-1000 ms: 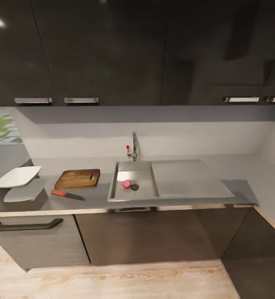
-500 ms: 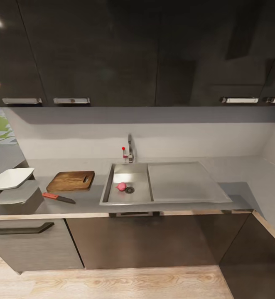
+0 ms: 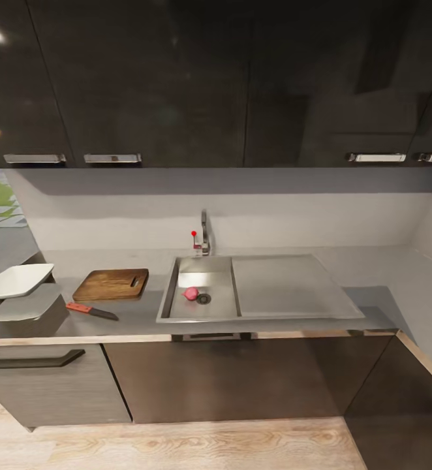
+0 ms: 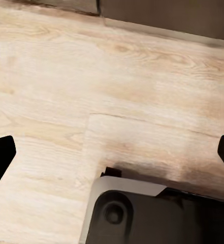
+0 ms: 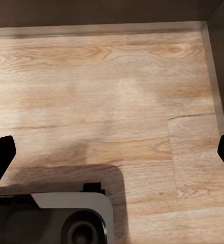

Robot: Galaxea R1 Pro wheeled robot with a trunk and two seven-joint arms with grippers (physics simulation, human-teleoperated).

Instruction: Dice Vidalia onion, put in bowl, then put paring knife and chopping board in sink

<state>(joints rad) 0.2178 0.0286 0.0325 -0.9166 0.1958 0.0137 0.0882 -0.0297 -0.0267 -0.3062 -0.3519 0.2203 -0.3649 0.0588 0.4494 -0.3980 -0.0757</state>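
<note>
— Where does the Vidalia onion point(image 3: 190, 294) sit?

— In the basin of the sink point(image 3: 288, 284), just beside the round drain point(image 3: 204, 298), below the chrome tap point(image 3: 204, 235). The drainboard lies on the far side from the other things.

— And the rest on the worktop point(image 3: 134, 316)?

— The chopping board point(image 3: 111, 284) lies flat next to the sink, handle slot toward it. The paring knife point(image 3: 91, 310) rests in front of the board, near the worktop's edge, apart from it. The bowl point(image 3: 16, 280) stands at the far end, beyond the board.

— What of the arms?

— The left gripper point(image 4: 112, 152) hangs over the wooden floor point(image 4: 66, 76), its dark fingers point(image 4: 0, 157) spread wide, grasping nothing. The right gripper point(image 5: 112, 157) does likewise over the floor by the cabinet base, fingers point(image 5: 0, 160) released and wide apart. A part of the robot's base point(image 4: 142, 213) shows beneath each.
</note>
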